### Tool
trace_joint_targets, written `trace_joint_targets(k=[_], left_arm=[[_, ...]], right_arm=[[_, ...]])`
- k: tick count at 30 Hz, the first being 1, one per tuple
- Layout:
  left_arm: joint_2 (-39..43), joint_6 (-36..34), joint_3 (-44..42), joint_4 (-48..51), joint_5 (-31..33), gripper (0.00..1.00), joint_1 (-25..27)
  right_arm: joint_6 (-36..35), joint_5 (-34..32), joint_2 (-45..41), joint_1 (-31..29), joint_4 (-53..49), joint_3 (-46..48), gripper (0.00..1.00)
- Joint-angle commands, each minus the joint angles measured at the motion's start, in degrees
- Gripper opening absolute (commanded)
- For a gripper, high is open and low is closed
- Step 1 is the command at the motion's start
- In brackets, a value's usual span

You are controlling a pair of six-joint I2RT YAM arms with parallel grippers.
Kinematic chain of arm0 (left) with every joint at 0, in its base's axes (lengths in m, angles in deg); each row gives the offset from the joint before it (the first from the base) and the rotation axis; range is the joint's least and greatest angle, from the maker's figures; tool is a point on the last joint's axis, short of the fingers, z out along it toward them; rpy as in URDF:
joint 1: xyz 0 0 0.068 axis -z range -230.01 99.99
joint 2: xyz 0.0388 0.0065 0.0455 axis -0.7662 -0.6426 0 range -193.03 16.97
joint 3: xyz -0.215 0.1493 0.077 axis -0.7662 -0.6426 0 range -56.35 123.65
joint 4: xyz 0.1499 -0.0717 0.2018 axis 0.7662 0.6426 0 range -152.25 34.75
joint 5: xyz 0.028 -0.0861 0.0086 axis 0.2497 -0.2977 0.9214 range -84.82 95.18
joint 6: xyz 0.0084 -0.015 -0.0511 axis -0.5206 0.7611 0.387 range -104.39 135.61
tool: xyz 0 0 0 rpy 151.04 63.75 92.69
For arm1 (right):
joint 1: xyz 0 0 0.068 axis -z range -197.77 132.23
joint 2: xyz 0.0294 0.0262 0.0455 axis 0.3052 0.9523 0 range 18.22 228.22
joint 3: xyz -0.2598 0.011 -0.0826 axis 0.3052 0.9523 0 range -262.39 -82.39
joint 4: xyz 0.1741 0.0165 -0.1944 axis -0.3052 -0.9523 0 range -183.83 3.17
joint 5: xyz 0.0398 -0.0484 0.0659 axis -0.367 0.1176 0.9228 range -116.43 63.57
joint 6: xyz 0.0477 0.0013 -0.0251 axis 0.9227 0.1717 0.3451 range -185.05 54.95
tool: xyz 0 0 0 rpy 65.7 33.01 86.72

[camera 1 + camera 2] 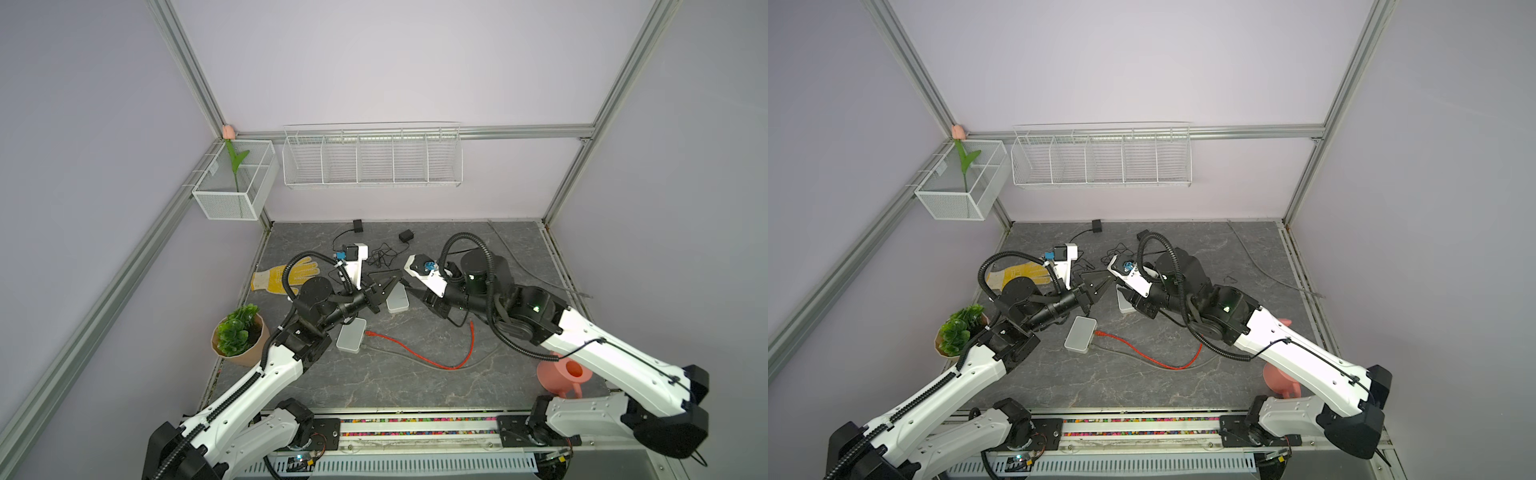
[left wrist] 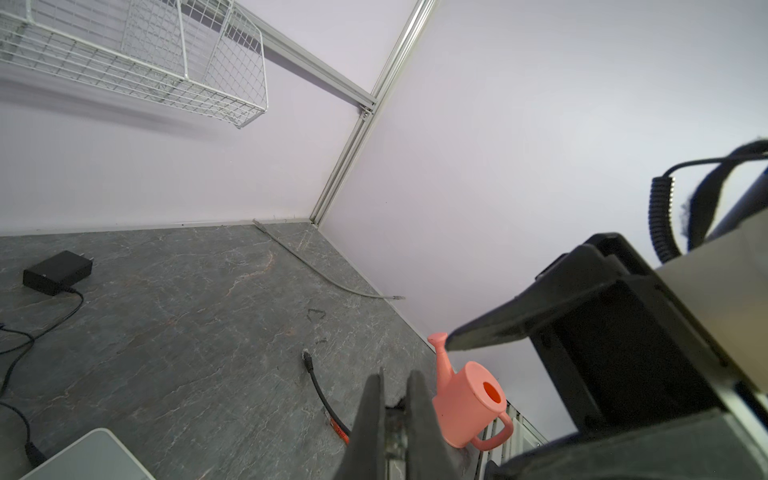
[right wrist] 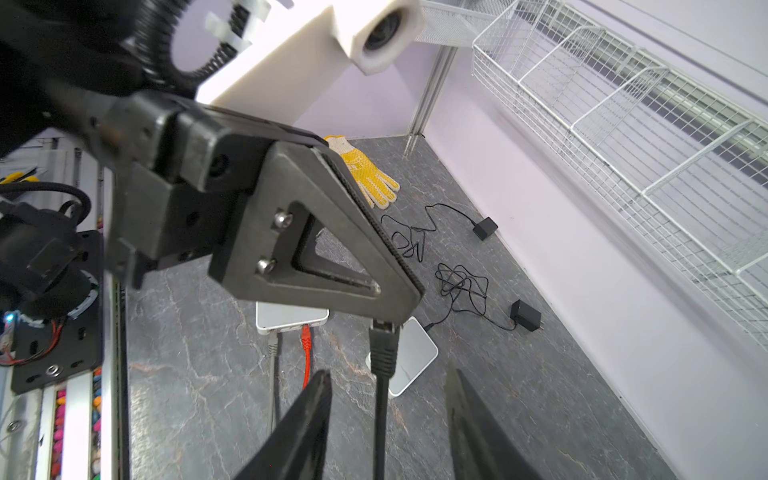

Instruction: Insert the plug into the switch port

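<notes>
Lilac walls point(image 1: 395, 62) framed by aluminium posts point(image 1: 187, 62) close in a dark grey marble-patterned table point(image 1: 395, 390). The landmark is the flat white plastic switch box point(image 1: 351, 334) near the table's middle. A red cable point(image 3: 306, 353) has its plug at the box's edge, and a grey cable point(image 3: 272, 345) ends just beside it.

Far to the left of the box and behind it, a white mesh basket point(image 1: 226, 205) hangs on the wall, holding a pink artificial tulip point(image 1: 227, 132). A white wire rack point(image 1: 372, 162) hangs on the back wall. Left of the box stands a green plant in a tan paper pot point(image 1: 239, 336), and behind it on the left lies a yellow-and-cream knit glove point(image 1: 305, 270).

Behind the box and slightly right, the left gripper point(image 2: 397, 374) hangs above the table. Its fingers are pressed together on a black plug point(image 3: 383, 340), and the plug's black cable point(image 3: 379, 415) trails down. A second white switch box point(image 1: 398, 301) lies beneath the plug.

Further right, the right gripper point(image 3: 388, 370) has its fingers spread on either side of that cable, not touching it. Far to the right of the landmark box, a pink plastic watering can point(image 1: 561, 376) stands by the table's edge.
</notes>
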State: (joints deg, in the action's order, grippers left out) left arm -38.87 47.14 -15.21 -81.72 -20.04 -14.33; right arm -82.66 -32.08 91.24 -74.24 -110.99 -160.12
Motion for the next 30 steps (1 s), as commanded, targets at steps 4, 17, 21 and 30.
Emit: trace_joint_targets(k=[4, 17, 21, 30], left_arm=[[0.73, 2.53, -0.2, -1.83, 3.09, 0.0, 0.28], [1.72, 2.55, -0.45, -0.75, 5.01, 0.0, 0.3], [1.66, 2.57, -0.54, -0.75, 4.83, 0.0, 0.29], [1.36, 1.87, -0.85, 0.05, 4.7, 0.0, 0.28]], right_arm=[[-0.61, -5.01, 1.16, -0.75, 5.15, 0.34, 0.46], [-0.81, -3.49, 5.86, -0.77, 3.59, -1.83, 0.45], [-0.93, -3.66, 6.09, -0.66, 4.54, -1.83, 0.23], [-0.86, -3.97, 5.91, -0.64, 5.35, -1.19, 0.09]])
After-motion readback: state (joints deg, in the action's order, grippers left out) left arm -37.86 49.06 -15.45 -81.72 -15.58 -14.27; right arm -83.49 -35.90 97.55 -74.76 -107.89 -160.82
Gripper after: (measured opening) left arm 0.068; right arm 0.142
